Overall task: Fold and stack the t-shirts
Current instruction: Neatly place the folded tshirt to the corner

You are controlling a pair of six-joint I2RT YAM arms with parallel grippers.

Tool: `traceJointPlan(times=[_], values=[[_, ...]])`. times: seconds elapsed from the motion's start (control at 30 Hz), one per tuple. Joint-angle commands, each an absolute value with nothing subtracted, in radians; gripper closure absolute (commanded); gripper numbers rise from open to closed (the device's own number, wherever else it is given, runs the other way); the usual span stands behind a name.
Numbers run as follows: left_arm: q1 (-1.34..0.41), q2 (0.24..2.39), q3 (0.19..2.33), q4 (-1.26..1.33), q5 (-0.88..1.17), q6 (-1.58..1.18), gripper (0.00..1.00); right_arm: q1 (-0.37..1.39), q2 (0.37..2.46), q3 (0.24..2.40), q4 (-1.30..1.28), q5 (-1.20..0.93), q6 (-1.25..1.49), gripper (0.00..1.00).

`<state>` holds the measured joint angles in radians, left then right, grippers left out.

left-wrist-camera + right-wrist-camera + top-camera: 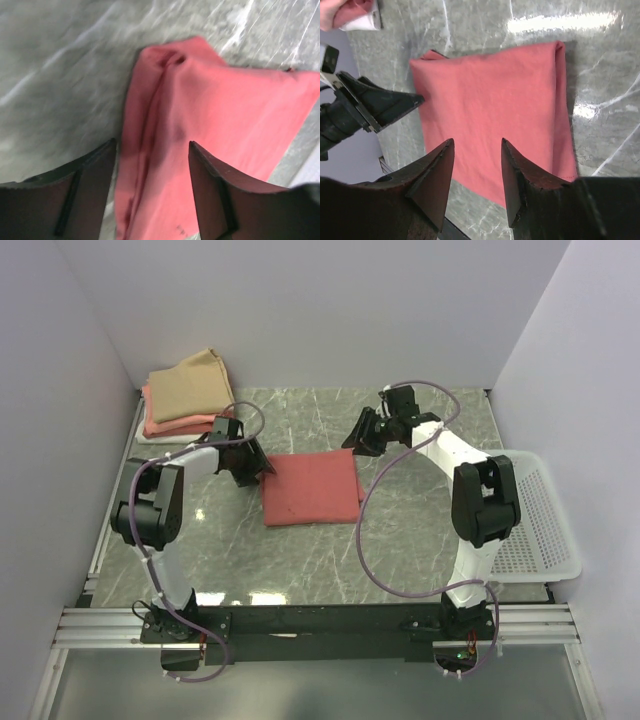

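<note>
Top external view is showing both arms reaching in over the table [400, 560] toward one folded salmon-red t-shirt [312, 488], which is lying flat as a rough rectangle near the middle of the marbled surface. The left arm is bending up at its elbow and stretching its forearm to the right, so the left gripper [252, 465] is hanging at the shirt's left edge. The right arm is rising from its base, folding at the elbow and angling back toward the left, with the right gripper [365, 435] sitting just beyond the shirt's far right corner.

Left wrist view is showing the left gripper's fingers [85, 195] spread apart, with the shirt's bunched edge lying between and below them. Nothing is being clamped, though the picture is blurred and I cannot tell whether the tips are touching cloth. Right wrist view is showing that gripper's fingers [432, 185] likewise parted, hovering above the shirt and holding nothing.

At the back left corner a stack of folded t-shirts is resting: a tan one [190, 385] on top, a salmon-pink one [160, 420] under it, and a white one [140, 432] showing only as a thin sliver at the bottom. A white perforated basket [545, 525] is standing at the right, partly hidden behind the right arm.
</note>
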<state>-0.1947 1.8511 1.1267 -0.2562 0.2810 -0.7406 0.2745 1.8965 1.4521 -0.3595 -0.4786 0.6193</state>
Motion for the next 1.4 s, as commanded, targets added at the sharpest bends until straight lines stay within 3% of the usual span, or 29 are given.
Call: traceJointPlan(times=[0.0,0.17,0.47,0.57,0.6,0.63,1.07,1.37], values=[[-0.233,1.897,1.199,-0.294,0.206,-0.704,0.37,0.285,1.832,1.428,-0.318,-0.476,0.606,0.5],[-0.287,1.907,1.23,-0.382,0.108,-0.713,0.39,0.282,1.801,1.391,-0.307,-0.482,0.607,0.5],[-0.38,2.006,1.376,-0.454,0.058,-0.732,0.58,0.288,1.79,1.365,-0.278,-0.511,0.627,0.51],[-0.403,2.058,1.483,-0.512,0.045,-0.721,0.76,0.298,1.776,1.359,-0.282,-0.505,0.626,0.51],[-0.403,2.072,1.514,-0.559,0.016,-0.713,0.94,0.304,1.773,1.358,-0.281,-0.503,0.629,0.51],[-0.403,2.094,1.544,-0.581,0.003,-0.707,0.99,0.307,1.769,1.356,-0.282,-0.503,0.629,0.51],[-0.361,2.335,2.285,-0.893,-0.418,-0.459,1.0,0.365,1.671,1.232,-0.319,-0.439,0.589,0.53],[-0.265,2.346,2.329,-0.649,-0.511,-0.278,1.0,0.436,1.646,1.164,-0.337,-0.388,0.586,0.54]])
